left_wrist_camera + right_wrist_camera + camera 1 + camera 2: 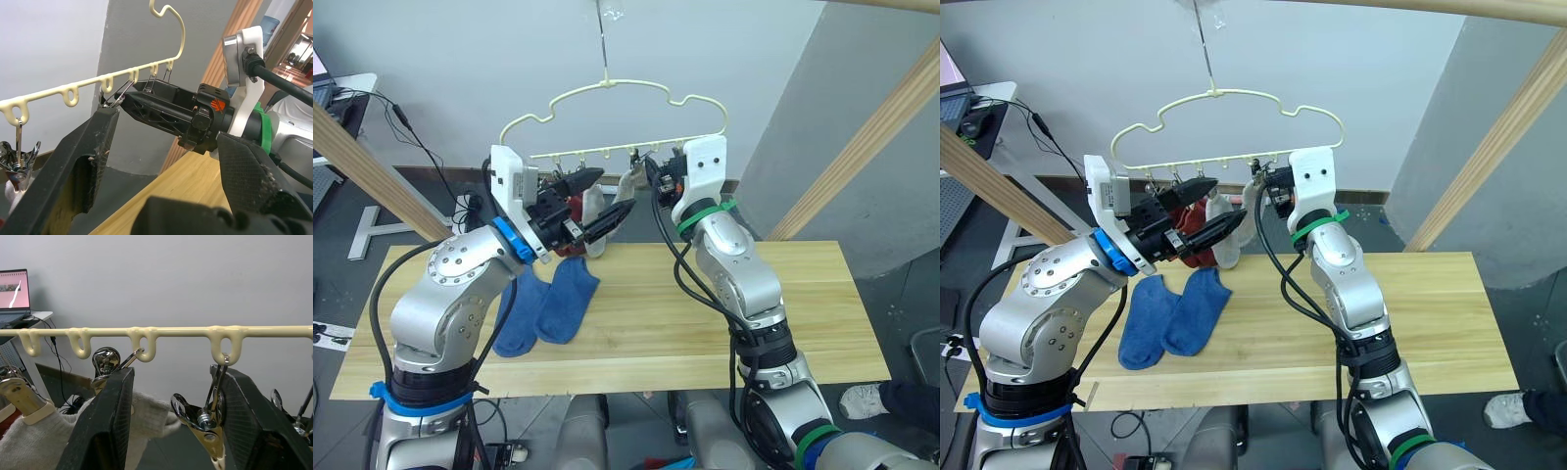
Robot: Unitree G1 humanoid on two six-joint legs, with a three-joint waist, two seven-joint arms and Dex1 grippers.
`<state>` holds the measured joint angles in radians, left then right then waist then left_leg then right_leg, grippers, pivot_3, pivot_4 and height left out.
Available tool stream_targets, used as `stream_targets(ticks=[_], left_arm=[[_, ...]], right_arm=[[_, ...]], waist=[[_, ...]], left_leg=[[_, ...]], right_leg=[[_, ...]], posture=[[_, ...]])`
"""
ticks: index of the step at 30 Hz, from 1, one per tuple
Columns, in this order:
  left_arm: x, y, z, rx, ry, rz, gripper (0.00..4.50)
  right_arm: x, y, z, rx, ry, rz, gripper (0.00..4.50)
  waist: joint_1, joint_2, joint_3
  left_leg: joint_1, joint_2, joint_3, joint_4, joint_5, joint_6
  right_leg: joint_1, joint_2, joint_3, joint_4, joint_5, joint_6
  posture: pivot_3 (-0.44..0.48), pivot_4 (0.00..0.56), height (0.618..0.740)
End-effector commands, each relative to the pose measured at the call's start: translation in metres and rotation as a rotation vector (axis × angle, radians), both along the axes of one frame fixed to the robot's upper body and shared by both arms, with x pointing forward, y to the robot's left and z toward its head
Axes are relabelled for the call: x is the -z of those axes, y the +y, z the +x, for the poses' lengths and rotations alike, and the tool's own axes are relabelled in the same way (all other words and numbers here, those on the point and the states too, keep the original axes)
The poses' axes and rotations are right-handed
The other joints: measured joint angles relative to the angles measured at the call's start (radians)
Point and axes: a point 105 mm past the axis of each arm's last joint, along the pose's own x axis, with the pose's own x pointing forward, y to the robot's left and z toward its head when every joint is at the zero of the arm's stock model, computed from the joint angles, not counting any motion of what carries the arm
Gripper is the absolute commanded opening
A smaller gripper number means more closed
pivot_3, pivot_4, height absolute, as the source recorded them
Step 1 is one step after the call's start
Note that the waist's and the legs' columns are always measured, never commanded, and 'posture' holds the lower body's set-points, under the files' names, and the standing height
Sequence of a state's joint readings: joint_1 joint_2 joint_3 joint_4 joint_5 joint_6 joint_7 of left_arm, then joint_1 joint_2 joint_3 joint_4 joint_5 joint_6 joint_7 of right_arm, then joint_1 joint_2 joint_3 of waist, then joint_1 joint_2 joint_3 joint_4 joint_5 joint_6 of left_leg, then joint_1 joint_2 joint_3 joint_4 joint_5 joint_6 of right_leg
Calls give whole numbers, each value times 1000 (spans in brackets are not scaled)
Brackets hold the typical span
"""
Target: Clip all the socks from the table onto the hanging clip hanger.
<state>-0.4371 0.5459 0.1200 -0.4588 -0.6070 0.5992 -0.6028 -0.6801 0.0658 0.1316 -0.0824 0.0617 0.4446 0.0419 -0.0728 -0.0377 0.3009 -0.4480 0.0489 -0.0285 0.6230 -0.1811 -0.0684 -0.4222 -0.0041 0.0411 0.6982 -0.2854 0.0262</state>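
Stereo head views with both wrist views. The clip hanger [607, 122] hangs by its hook above the far edge of the desk [724, 313], its lower bar level with both claws. The left claw [597, 201] is raised to the bar with its fingers spread and holding nothing; one finger points at the bar and the other points across toward the right claw. The right claw [171, 431] faces it from the opposite side, also spread and empty, with a hanging metal clip [208, 423] between its two fingers just under the bar. The two claws stand close together, tip toward tip, so little free room lies between them along the bar.

Behind the left claw, a light grey sock [1224, 230] and a rust red sock [1197, 245] hang from the hanger; in the right wrist view the grey knit lies just beyond the right claw's finger, held in a clip [105, 362]. How many socks hang there in all is hard to tell, since the left claw covers part of them.

Below the left claw two blue socks [548, 304] lie flat side by side on the desk, touching along their length, near its left half. The right half of the desk lies open beside the right arm. Slanted wooden beams [862, 147] flank the desk on both sides, and a side table with cables [352, 98] stands well off behind the left arm.
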Motion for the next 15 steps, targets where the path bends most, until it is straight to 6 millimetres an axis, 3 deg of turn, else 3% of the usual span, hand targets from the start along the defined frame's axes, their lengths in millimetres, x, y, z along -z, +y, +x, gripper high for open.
stream_targets(ticks=[1, 3, 6, 8, 11, 15], left_arm=[[-9, -1, -6, 8, -57, 7, 3662], [-9, -1, -6, 8, -57, 7, 3662], [-9, -1, -6, 8, -57, 7, 3662], [-9, -2, -6, 8, -56, 7, 3662], [-8, -3, -7, 10, -54, 7, 3662], [-2, -6, -7, 9, -46, 19, 3662]], right_arm=[[-17, 3, -5, -23, -60, 43, 2386], [-16, 2, -4, -19, -55, 44, 2003], [-15, -1, -2, -7, -47, 48, 938], [-14, -4, 0, 0, -45, 49, 493], [-14, -8, 1, 8, -43, 50, 166], [-11, -18, 2, -14, -26, 35, 127]], waist=[[1, 0, 0], [1, 0, 0], [3, 0, 0], [5, 0, 0], [8, 0, 0], [12, 0, 0]], left_leg=[[0, 0, 0, 0, 0, 0], [0, 0, 0, 0, 0, 0], [0, 0, 0, 0, 0, 0], [0, 0, 0, 0, 0, 0], [0, 0, 0, 0, 0, 0], [0, 0, 0, 0, 0, 0]], right_leg=[[0, 0, 0, 0, 0, 0], [0, 0, 0, 0, 0, 0], [0, 0, 0, 0, 0, 0], [0, 0, 0, 0, 0, 0], [0, 0, 0, 0, 0, 0], [0, 0, 0, 0, 0, 0]], posture=[[-33, 294, 740], [-33, 294, 740], [-33, 294, 740], [-33, 294, 740], [-33, 294, 740], [-33, 294, 740]])
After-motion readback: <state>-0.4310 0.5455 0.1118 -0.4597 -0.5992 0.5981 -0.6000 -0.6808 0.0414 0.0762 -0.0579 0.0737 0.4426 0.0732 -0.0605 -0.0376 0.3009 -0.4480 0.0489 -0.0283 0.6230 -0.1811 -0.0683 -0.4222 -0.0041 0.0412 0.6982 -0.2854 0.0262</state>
